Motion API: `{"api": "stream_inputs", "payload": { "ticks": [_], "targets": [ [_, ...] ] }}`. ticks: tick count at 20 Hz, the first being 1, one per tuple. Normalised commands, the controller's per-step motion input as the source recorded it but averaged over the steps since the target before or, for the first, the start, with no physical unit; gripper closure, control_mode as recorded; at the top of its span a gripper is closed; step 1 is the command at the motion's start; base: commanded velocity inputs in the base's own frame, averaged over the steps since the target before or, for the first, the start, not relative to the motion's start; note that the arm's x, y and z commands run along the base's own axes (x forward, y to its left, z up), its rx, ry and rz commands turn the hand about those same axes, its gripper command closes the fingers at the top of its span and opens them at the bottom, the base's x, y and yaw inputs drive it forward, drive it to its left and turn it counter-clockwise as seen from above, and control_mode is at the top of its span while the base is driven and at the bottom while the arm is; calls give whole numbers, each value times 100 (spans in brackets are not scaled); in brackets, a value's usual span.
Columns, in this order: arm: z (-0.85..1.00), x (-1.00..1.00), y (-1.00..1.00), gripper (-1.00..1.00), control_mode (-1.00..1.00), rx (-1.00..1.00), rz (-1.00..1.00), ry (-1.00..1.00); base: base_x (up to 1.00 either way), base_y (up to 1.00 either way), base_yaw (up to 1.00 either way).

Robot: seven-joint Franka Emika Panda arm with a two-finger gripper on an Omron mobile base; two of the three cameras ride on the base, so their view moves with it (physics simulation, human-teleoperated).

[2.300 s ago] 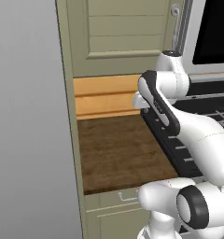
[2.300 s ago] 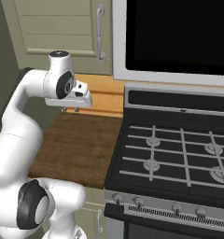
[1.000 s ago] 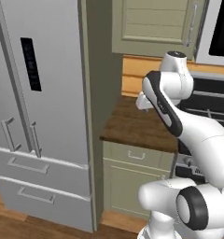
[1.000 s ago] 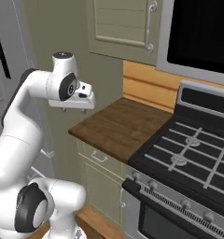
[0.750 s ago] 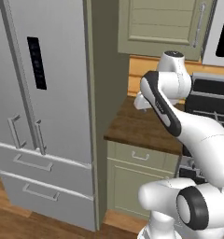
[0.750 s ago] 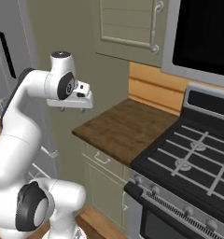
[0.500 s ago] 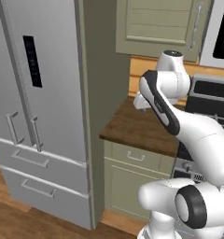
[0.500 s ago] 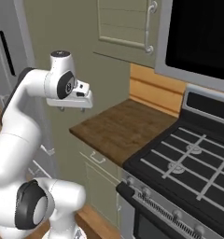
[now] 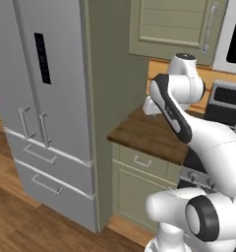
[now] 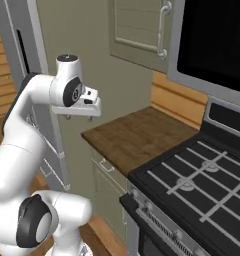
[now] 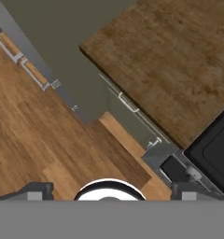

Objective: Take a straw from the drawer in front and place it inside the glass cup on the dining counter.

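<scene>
My gripper (image 10: 77,116) hangs open and empty in the air, in front of a short dark wood countertop (image 10: 137,131). In the hand view its fingertips (image 11: 37,190) stand wide apart with nothing between them. Under that countertop sits a sage-green drawer (image 9: 144,163) with a small silver bar handle (image 11: 128,102); it is closed. The straw, the glass cup and the dining counter are out of view.
A tall grey fridge (image 9: 46,98) with lower drawers stands left of the counter, past a sage-green side panel (image 9: 105,74). A black stove (image 10: 202,185) adjoins the counter on the right. Wall cabinets (image 10: 142,27) hang above. Wood floor (image 11: 44,135) lies below.
The whole picture has shifted in both base views, so the base has moved; the fridge and floor show differently. The arm keeps its pose and the gripper stays open.
</scene>
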Motion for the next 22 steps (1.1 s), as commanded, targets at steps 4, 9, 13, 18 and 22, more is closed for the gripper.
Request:
{"api": "stream_inputs", "payload": {
  "ticks": [4,9,13,18,22],
  "targets": [
    [0,0,0,-100,100,0,0,0,12,-52,35],
    [0,0,0,-100,100,0,0,0,0,-48,29],
    [0,0,0,-100,100,0,0,0,-14,-40,18],
    [0,0,0,-100,100,0,0,0,-32,-35,10],
    [0,0,0,-100,100,0,0,0,-30,-37,5]
  ]
}}
